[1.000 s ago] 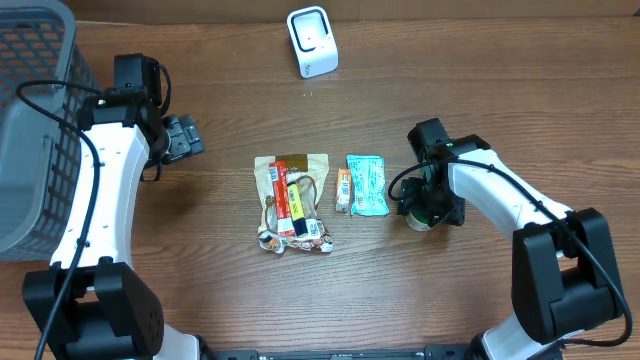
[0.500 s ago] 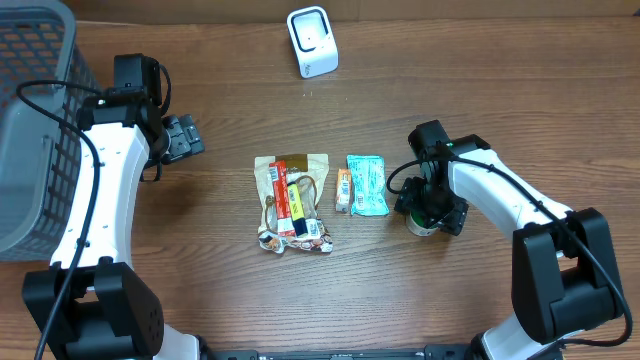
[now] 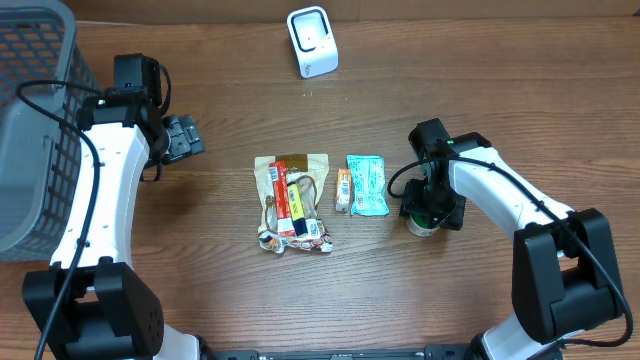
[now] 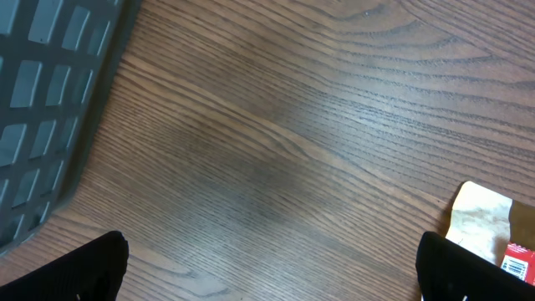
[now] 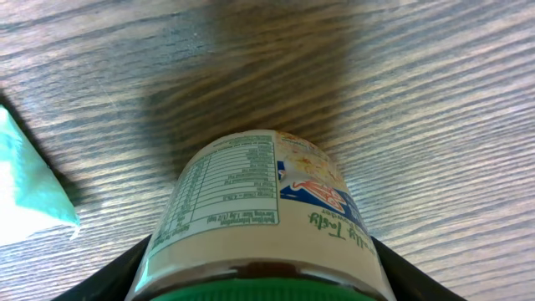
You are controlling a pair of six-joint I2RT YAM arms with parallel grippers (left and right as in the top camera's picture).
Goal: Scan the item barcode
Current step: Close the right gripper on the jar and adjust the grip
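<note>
Right gripper [image 5: 259, 266]: we see its two dark fingers [image 5: 117, 284] straddling the jar [image 5: 259, 209], one on each side and seemingly against the wall just below the green lid; whether they are pinching it or only resting alongside we cannot tell. The jar sits fully between the jaws, lid end toward the wrist and label end pointing away over the table [image 5: 435, 84]. We cannot tell if it stands upright or leans. The label face on view carries a nutrition panel and a brand mark; no barcode is visible to us. Just beside the jar lies the teal packet [image 3: 367, 185], then a brown snack pouch [image 3: 290, 200]. The scanner [image 3: 312, 40] stands at the far edge, well apart from the jar. Left gripper [image 4: 272, 276]: jaws spread wide over bare wood near the basket [image 3: 30, 120], holding nothing. Progress, our judgement: early. The jar is reached and bracketed, but not lifted clear as far as we can see, not carried, not presented. Remaining: a firm hold, a lift, travel to the scanner, and turning the jar until its barcode faces the window
</note>
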